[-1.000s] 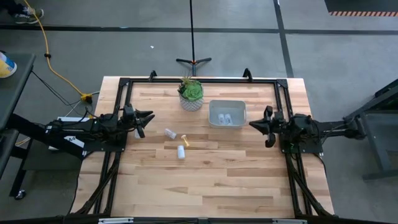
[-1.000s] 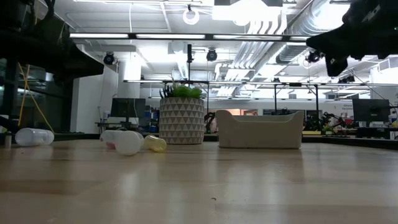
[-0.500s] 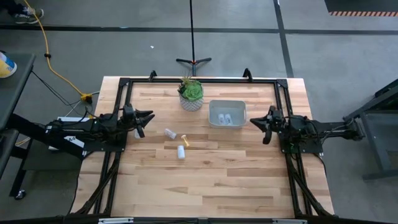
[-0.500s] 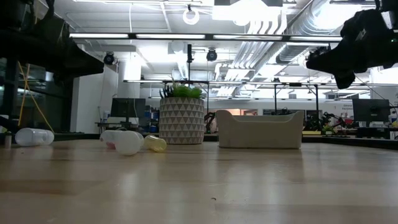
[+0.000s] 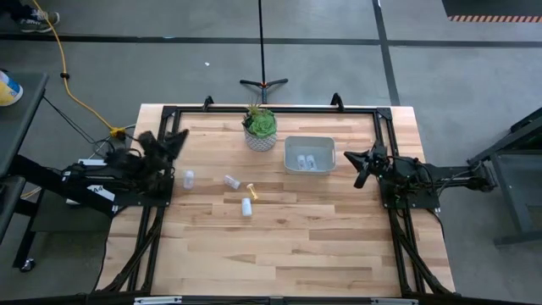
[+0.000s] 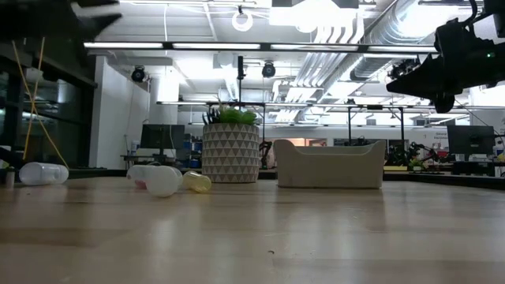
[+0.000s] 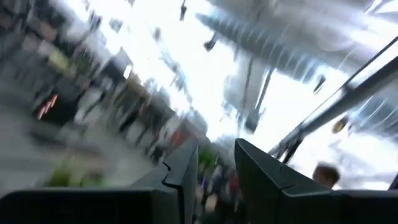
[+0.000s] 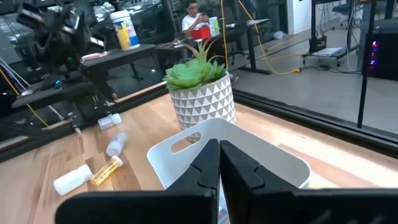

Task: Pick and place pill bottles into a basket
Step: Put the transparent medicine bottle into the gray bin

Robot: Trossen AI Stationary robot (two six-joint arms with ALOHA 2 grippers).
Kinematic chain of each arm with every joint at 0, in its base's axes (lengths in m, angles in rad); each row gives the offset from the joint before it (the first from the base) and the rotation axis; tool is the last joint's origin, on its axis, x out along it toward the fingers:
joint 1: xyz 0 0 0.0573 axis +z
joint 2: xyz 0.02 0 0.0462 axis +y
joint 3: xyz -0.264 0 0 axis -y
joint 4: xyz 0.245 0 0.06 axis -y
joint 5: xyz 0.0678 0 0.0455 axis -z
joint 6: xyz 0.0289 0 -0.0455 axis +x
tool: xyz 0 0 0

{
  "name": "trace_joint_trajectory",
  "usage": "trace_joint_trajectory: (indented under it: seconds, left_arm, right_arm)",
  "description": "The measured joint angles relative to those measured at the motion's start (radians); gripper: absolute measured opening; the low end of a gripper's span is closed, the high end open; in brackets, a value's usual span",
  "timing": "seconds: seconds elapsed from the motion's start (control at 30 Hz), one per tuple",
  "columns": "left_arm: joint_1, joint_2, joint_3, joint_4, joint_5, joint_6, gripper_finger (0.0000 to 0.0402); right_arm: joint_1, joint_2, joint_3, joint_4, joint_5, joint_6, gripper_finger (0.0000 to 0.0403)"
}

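The left gripper (image 5: 172,141) has swung up and away toward 10 o'clock, fingers a little apart, leaving a pill bottle (image 5: 188,178) lying on the table where it was before. The right gripper (image 5: 359,161), fingers together, has pulled back to 3 o'clock of the basket (image 5: 290,146). Four bottles still wait outside.

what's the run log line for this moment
left gripper: raised, empty | right gripper: shut, beside basket | two pill bottles in basket | four on table
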Motion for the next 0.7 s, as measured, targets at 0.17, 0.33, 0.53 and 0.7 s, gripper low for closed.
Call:
trace_joint_trajectory:
  seconds: [0.17,0.33,0.53,0.7]
  left_arm:
    - [0.0,0.0,0.0,0.173,-0.095,0.135,0.0143]
    - [0.0,0.002,0.0,0.131,-0.177,0.097,0.0143]
    - [0.0,0.031,0.13,-0.216,-0.109,-0.06,0.0143]
    - [0.0,0.17,0.355,-0.754,-0.027,-0.23,0.0143]
  right_arm:
    - [0.0,0.0,0.0,0.0,0.0,0.0,0.0006]
    - [0.0,0.0,0.0,-0.001,0.0,0.0,0.0001]
    - [0.0,0.0,0.001,-0.026,-0.007,0.0,0.0004]
    - [0.0,0.0,0.001,-0.056,-0.006,0.0,0.0002]
